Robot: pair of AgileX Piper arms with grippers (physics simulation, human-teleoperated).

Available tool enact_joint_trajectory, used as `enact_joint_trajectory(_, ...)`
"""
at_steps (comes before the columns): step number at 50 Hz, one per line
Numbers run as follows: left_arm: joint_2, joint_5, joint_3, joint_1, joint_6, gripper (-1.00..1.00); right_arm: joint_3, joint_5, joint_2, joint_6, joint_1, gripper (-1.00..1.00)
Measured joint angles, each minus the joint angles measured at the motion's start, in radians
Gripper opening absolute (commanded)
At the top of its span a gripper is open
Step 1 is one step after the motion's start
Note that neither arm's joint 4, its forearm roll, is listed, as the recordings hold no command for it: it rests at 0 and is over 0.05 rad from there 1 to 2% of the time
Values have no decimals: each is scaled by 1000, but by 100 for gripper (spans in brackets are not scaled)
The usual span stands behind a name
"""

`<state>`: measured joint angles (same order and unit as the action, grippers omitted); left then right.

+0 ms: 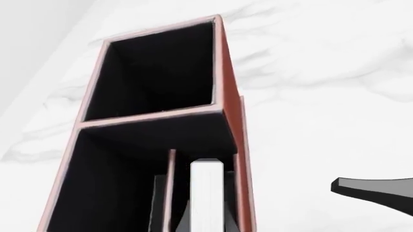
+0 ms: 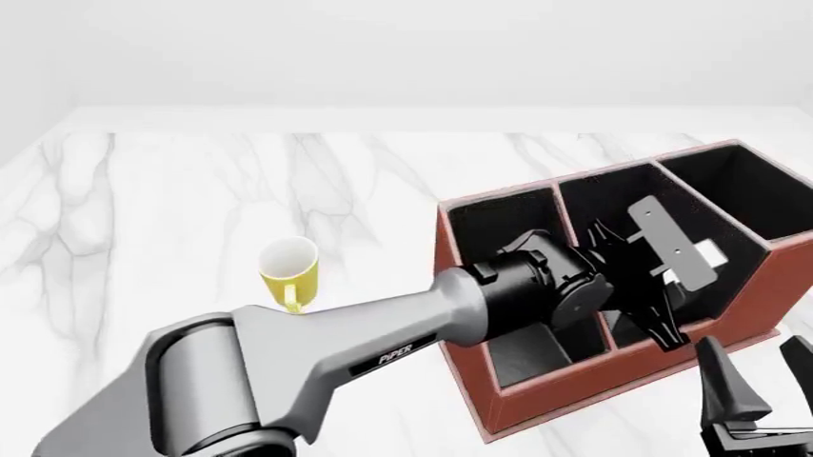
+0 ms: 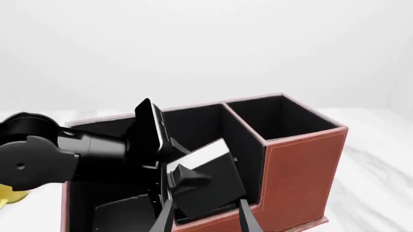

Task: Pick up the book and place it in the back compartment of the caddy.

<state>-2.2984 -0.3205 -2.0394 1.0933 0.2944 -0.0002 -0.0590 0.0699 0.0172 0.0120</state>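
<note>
The reddish-brown caddy [image 2: 597, 390] stands at the right of the table. My left arm reaches over it, and the left gripper [image 2: 664, 328] is down inside, shut on the book [image 3: 210, 181]. The book is black with white page edges [image 1: 206, 193]. It hangs tilted in the back compartment [image 1: 200, 140], a small cell by the caddy's near outer wall, beside a short divider [image 1: 171, 183]. My right gripper [image 3: 206, 220] waits open just outside that near wall, at the bottom right of the front view [image 2: 763, 381].
A yellow mug [image 2: 289, 267] stands on the white marble table [image 2: 190, 190] left of the caddy. The caddy's long cells [image 2: 749, 195] lie to the left and right of the book. A white wall rises behind the table.
</note>
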Motion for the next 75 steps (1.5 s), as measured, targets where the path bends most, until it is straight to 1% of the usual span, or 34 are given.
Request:
enact_joint_trajectory(8,-17,-5,-13,-3,0,-100,0,4,-4,1,-1,100)
enact_joint_trajectory(9,-18,-5,-13,-3,0,100,0,5,-5,1,-1,100)
enact_joint_trajectory(22,1,0,-15,-1,-1,100,0,15,-16,0,-1,100)
enact_joint_trajectory(37,60,18,25,3,-8,100,0,17,-20,-4,-2,100)
enact_joint_trajectory(44,134,23,62,2,3,100,0,22,-28,-7,-1,100)
enact_joint_trajectory(54,309,24,139,-24,37,100,0,29,-37,-14,0,100)
enact_joint_trajectory(59,411,44,210,-55,60,100,0,33,-42,-16,0,100)
enact_joint_trajectory(64,508,80,306,-91,76,100,0,36,-46,-18,0,100)
enact_joint_trajectory(69,599,134,425,-130,81,100,0,39,-50,-20,1,100)
enact_joint_trajectory(75,722,218,604,-193,71,100,0,44,-57,-21,1,100)
